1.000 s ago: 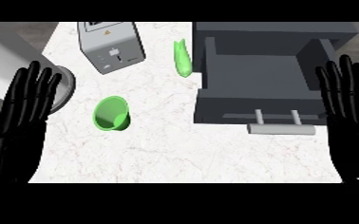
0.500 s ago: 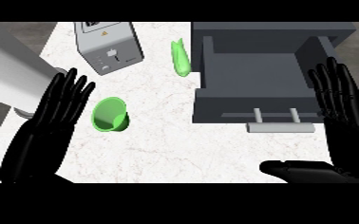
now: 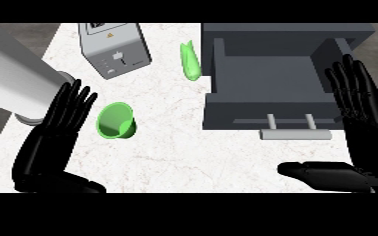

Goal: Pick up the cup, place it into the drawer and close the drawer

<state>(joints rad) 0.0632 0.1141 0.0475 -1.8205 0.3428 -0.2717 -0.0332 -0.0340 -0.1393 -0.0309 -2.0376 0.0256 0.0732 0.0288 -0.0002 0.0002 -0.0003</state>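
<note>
A green cup (image 3: 117,121) stands upright on the white marble counter (image 3: 184,150), its mouth facing up. My left hand (image 3: 55,135) is open just left of the cup, fingers straight and pointing up, fingertips level with the cup's rim without touching it. The grey drawer (image 3: 277,87) stands pulled open at the right, its inside bare and its handle (image 3: 294,133) toward me. My right hand (image 3: 358,110) is open at the drawer's right side, fingers up, with its thumb (image 3: 321,172) stretched left below the handle.
A grey toaster (image 3: 114,47) stands at the back left. A green elongated vegetable (image 3: 190,61) lies between the toaster and the drawer. A grey cylinder (image 3: 22,87) crosses the left edge.
My left hand has moved right and forward, closing in beside the cup. The right hand has shifted slightly inward near the drawer, its thumb now showing below the handle.
</note>
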